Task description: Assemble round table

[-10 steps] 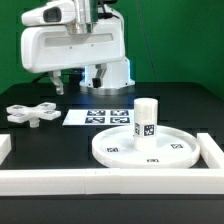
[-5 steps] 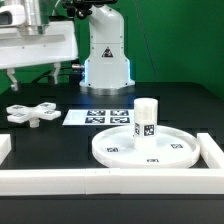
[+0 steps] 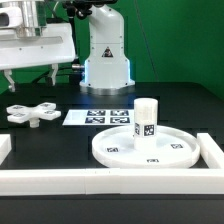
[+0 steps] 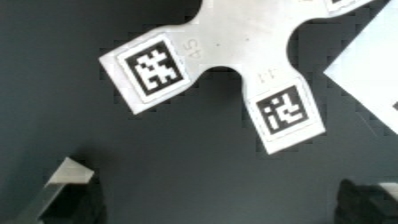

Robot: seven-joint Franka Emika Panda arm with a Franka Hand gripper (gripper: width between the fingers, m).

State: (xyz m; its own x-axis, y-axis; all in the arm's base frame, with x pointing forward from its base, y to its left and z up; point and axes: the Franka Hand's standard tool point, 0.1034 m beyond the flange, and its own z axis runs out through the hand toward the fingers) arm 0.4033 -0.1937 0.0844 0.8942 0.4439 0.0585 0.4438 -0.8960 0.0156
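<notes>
Having swung over the cross-shaped base, the gripper hovers empty, fingers spread wide apart.

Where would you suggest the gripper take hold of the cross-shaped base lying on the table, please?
Probably across one narrow arm of the cross-shaped base, coming straight down from above. It stands on a short stem on the table, so its arms offer parallel edges that look slim enough for the open gripper hovering over it.

Bright, even lighting; white disc slightly overexposed; wrist view mildly blurred.
</notes>
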